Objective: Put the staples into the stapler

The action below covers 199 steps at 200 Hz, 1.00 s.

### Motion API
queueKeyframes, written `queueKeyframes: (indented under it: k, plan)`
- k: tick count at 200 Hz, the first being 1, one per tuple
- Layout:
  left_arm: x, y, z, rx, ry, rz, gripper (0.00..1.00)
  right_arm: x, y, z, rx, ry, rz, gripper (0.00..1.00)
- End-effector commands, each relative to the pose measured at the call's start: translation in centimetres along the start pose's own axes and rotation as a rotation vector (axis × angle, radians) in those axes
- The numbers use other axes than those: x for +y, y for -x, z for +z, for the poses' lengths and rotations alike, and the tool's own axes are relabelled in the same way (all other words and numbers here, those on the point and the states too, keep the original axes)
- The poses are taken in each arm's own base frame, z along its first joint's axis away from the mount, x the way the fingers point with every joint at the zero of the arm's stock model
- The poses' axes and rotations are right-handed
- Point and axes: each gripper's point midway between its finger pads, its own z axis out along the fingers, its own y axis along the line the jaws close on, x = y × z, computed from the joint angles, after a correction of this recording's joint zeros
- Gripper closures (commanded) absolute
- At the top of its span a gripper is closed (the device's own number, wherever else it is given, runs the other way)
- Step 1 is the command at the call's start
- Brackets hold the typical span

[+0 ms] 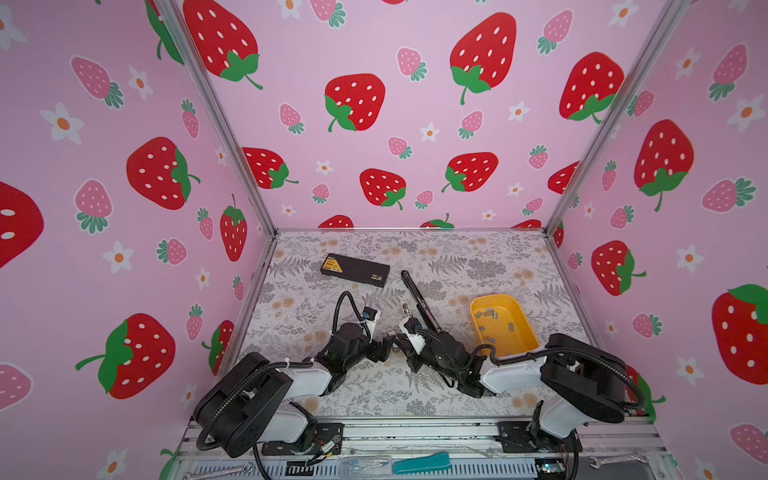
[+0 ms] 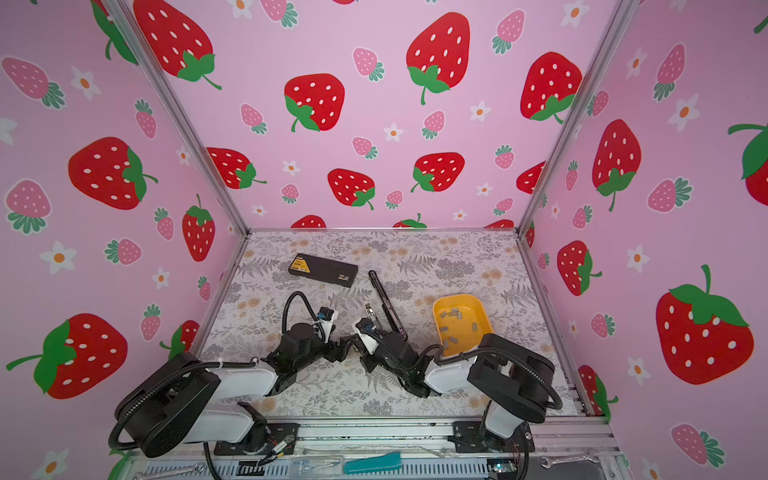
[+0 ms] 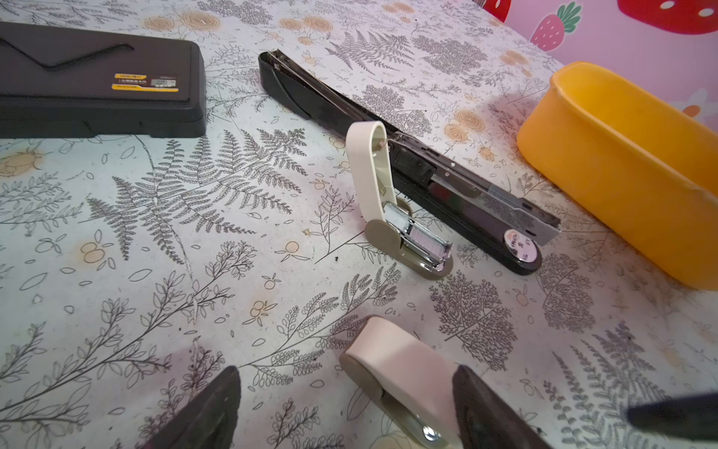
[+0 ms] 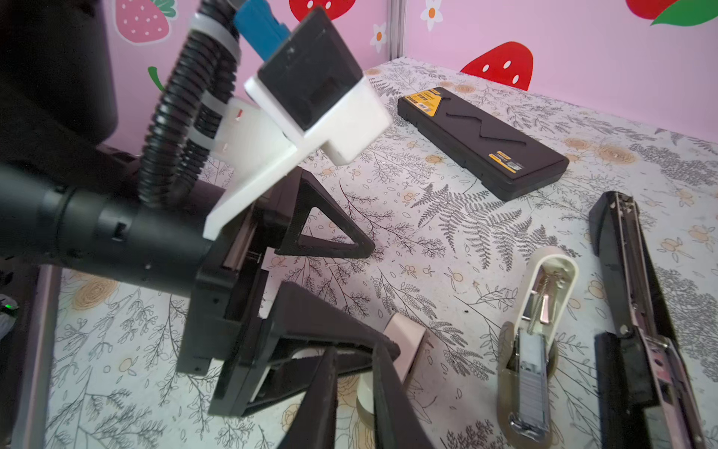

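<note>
The staples (image 1: 487,312) (image 2: 453,312) are short grey strips scattered on the floor of a yellow tray (image 1: 528,338) (image 3: 621,163), their long axes pointing every which way. The tray sits on the right of the bench (image 1: 457,257), and the right arm's forearm crosses over its near end. One more strip lies in the channel of a small cream stapler (image 3: 412,241) (image 4: 544,311), whose lid stands upright. That channel runs roughly alongside a long black stapler (image 1: 417,297) (image 4: 629,280) just beside it. The black one is opened out flat and lies diagonally, from far-left to near-right in both top views.

The bench wears a pale cloth printed with grey ferns and tan flowers. Pink walls (image 1: 374,62) with strawberries and white blossoms close it in on three sides. A black case (image 1: 355,270) (image 3: 97,77) with a yellow label lies toward the far left.

Both claws meet low at the front middle, left of the tray and near the staplers. The left claw (image 3: 347,373) stands wide. A second, closed cream stapler (image 3: 392,361) lies between its fingers, against one of them with bare cloth on its other side. The right claw (image 4: 355,350) is narrow, with its fingers (image 4: 326,392) drawn close, tips by that same stapler. I cannot tell whether they pinch anything.
</note>
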Motion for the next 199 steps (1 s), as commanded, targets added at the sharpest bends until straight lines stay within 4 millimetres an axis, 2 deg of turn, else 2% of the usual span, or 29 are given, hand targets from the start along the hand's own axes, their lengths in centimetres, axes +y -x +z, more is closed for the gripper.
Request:
queueKeyframes:
  k: [1, 66, 93, 164, 199]
  plan:
    - [-0.1, 0.0, -0.3, -0.018, 0.000, 0.008, 0.14, -0.1, -1.3, 0.7, 0.042, -0.015, 0.004, 0.82]
    - [0.1, -0.7, -0.3, -0.017, 0.007, -0.006, 0.14, -0.6, -3.6, 1.4, 0.096, -0.037, 0.000, 0.88]
    - [0.1, -0.9, -0.2, -0.017, 0.006, -0.003, 0.15, -0.7, -3.9, 1.4, 0.104, -0.043, 0.000, 0.89]
    - [-0.2, -1.8, 0.6, -0.012, 0.003, 0.002, 0.16, -0.9, -1.9, 0.3, 0.049, -0.057, 0.000, 0.89]
    - [-0.2, -2.2, 1.0, -0.005, 0.004, 0.003, 0.18, -1.1, -1.6, 0.8, 0.046, -0.069, 0.002, 0.89]
